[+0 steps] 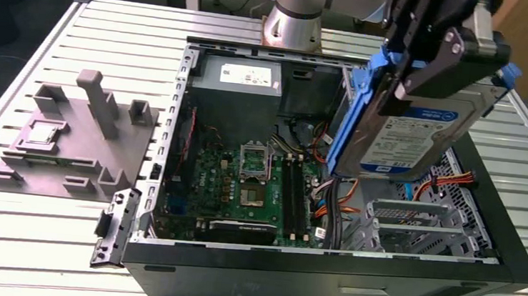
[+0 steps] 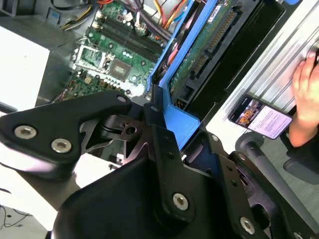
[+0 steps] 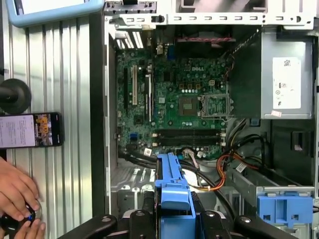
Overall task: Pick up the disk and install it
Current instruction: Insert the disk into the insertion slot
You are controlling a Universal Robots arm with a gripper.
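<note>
Exterior view has the end effector (image 1: pixel 423 81) pinching the disk (image 1: pixel 416 136) by its blue side rails (image 1: pixel 355 111), tilted on edge above the open computer case (image 1: pixel 329 276), over the metal drive cage (image 1: pixel 411 220) at the exterior view's right. Done well, I judge, this carry needs a firm clamp, rails squared to the cage, and clearance from the orange cables (image 1: pixel 450 180)

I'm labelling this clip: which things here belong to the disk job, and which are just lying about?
Belongs to the job: disk, clamped in the gripper over the open computer case.
Lying about: grey fixture block beside the case, phone, person's hand near the phone, bare blue bracket inside the case.
</note>
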